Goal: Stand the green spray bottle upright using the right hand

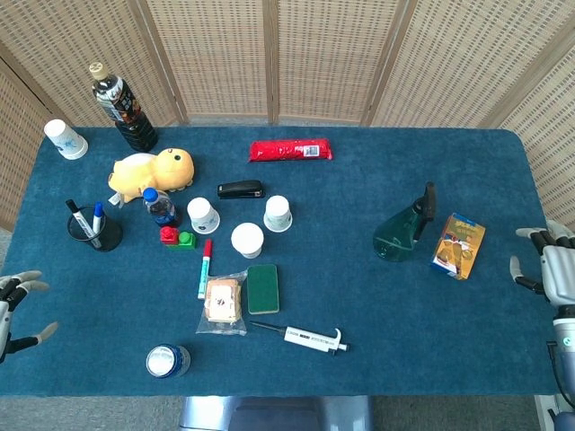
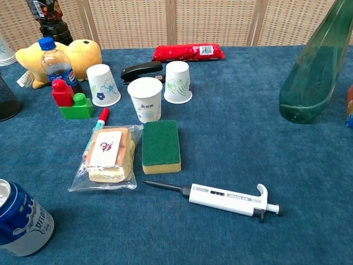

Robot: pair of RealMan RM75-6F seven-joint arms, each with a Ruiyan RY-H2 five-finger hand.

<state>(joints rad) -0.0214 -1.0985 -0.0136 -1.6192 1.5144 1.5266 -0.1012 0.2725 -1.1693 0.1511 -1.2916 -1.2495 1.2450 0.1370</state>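
The green spray bottle (image 1: 402, 230) stands upright on the blue table (image 1: 359, 305) at the right, its black nozzle on top; the chest view shows its translucent green body (image 2: 313, 72) at the right edge. My right hand (image 1: 555, 272) hangs at the table's right edge, open, fingers spread, well clear of the bottle and holding nothing. My left hand (image 1: 16, 305) shows at the left edge, open and empty. Neither hand appears in the chest view.
An orange-blue box (image 1: 458, 244) lies between the bottle and my right hand. A pipette (image 1: 305, 337), green sponge (image 1: 262, 288), snack bag (image 1: 222, 302), several paper cups (image 1: 247, 239), stapler (image 1: 240, 189), red packet (image 1: 290, 150), can (image 1: 167, 361) and toys fill the middle and left.
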